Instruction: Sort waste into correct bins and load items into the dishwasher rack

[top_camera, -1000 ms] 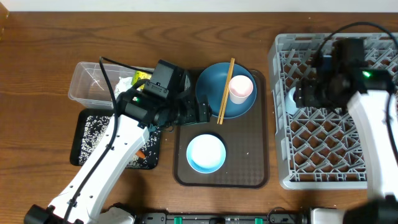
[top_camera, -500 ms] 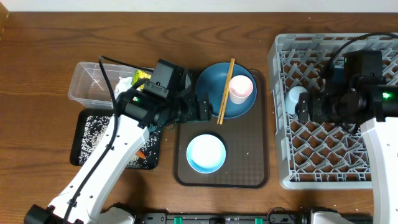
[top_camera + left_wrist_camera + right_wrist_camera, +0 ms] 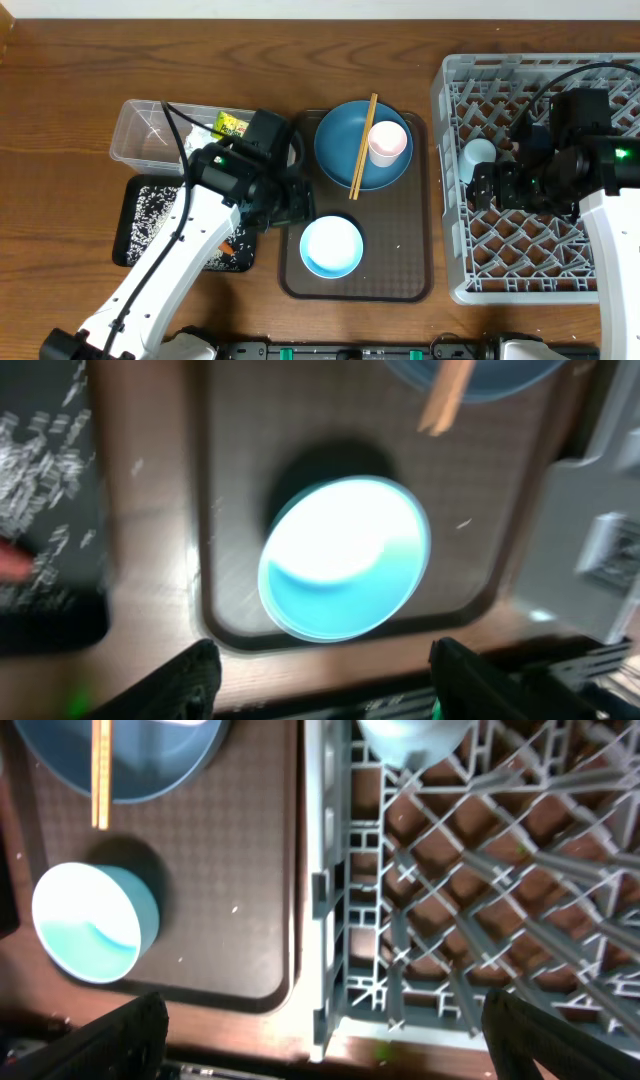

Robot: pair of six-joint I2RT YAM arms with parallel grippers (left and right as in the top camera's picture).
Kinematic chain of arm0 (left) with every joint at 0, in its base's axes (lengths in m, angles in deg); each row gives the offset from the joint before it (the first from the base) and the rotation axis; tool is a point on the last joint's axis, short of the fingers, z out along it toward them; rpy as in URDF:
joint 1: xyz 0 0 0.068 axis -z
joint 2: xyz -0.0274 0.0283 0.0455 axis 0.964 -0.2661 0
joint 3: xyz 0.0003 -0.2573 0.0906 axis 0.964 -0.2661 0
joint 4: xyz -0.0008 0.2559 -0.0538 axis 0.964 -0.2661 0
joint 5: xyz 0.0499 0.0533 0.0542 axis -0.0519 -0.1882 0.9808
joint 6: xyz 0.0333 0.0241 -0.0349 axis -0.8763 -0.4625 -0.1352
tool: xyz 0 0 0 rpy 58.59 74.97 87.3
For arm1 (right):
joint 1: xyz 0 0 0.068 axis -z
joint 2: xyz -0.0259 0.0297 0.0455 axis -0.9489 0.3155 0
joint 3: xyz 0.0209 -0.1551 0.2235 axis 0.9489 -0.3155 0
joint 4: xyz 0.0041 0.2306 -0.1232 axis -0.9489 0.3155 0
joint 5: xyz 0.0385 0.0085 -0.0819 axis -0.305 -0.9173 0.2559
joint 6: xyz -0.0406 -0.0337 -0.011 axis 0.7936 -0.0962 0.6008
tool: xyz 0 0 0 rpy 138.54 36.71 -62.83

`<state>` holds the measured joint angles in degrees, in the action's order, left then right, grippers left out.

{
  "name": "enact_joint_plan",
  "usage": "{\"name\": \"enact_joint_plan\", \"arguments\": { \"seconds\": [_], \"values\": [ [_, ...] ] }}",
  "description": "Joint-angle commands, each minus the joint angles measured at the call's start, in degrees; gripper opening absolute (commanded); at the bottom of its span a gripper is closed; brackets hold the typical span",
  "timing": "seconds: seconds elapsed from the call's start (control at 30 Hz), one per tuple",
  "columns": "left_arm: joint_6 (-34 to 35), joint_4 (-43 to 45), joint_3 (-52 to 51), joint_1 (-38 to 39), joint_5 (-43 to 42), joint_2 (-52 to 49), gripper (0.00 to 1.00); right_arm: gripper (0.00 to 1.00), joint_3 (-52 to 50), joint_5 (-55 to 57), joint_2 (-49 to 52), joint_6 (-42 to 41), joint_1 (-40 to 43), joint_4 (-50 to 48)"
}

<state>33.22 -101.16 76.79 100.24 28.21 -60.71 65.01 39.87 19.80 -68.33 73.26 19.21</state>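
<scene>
- Print on the small yellow-green snack packet (image 3: 231, 124) is being seen only as dark marks, too small to be read. The packet is lying at the right end of the clear tub (image 3: 140, 125), at the rear left of the bench (image 3: 300, 60).
- Loose rice grains (image 3: 150, 205) are being held in the shallow black tray (image 3: 128, 250) just in front of the tub. The small orange carrot (image 3: 228, 246) is lying near that tray's front right corner.
- The dark-blue plate (image 3: 335, 145) is being carried on the back part of the brown tray (image 3: 400, 250). The pale-pink cup (image 3: 388, 142) is standing on the plate's right side. The wooden chopsticks (image 3: 362, 148) are lying slantwise across the plate, just left of the cup.
- The light-blue bowl (image 3: 331, 246) is sitting upright on the front part of the brown tray, apart from the plate, with its white inside being shown.
- The left gripper (image 3: 335, 675) is being held above the brown tray beside the bowl. Its jaws are being held well apart and nothing is being gripped.
- The light-blue cup (image 3: 479, 153) is resting among the pegs in the left part of the grey rack (image 3: 445, 200).
- The right gripper (image 3: 335, 1040) is being held over the rack's left side, near the cup. Its jaws are being held spread wide, with nothing between them.
</scene>
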Motion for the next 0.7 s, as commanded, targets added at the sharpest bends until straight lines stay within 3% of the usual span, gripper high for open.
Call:
{"name": "enact_joint_plan", "arguments": {
  "seconds": [0.0, 0.13, 0.37, 0.67],
  "values": [
    [-0.11, -1.73, -3.15, 0.2, 2.6, 0.31, 0.66, 0.99, 0.72, -2.47, -0.04, -0.42, 0.52, 1.22],
    [-0.11, 0.35, -9.62, 0.17, 2.6, 0.31, 0.64, 0.99, 0.7, -2.47, -0.04, -0.42, 0.52, 3.04],
    [1.22, 11.41, -19.96, 0.17, 0.48, 0.28, 0.62, 0.99, 0.66, -2.47, -0.04, -0.42, 0.52, 3.76],
    [2.25, 16.65, -21.9, 0.17, 0.44, 0.28, 0.57, 0.99, 0.24, -2.23, -0.04, -0.37, 0.52, 4.04]
  ]
}}
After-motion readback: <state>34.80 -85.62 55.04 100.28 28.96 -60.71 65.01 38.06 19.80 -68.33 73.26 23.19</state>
